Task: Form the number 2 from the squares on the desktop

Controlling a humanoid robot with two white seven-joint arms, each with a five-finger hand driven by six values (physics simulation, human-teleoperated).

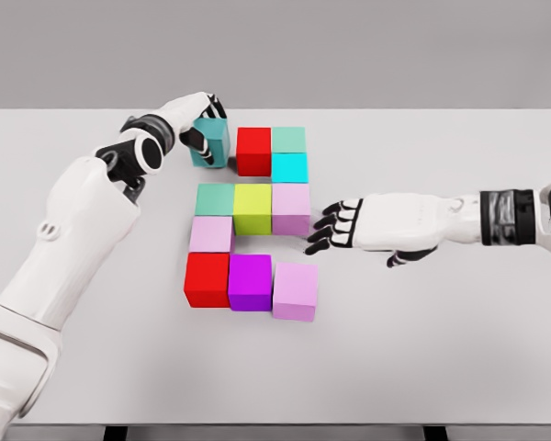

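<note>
Coloured cubes lie in rows on the white table (441,349). Top row: a teal cube (211,142), a red cube (253,151), a green cube (288,140) with a cyan cube (289,167) in front of it. Middle row: green (215,199), yellow-green (253,208), pink (291,209). A pink cube (210,234) sits below the left end. Bottom row: red (207,279), magenta (250,282), pink (295,290). My left hand (200,127) is curled around the tilted teal cube. My right hand (329,228) hovers with fingers spread just right of the middle pink cube.
The table's far edge runs just behind the top row. Grey wall lies behind. Bare tabletop stretches to the right and in front of the cubes.
</note>
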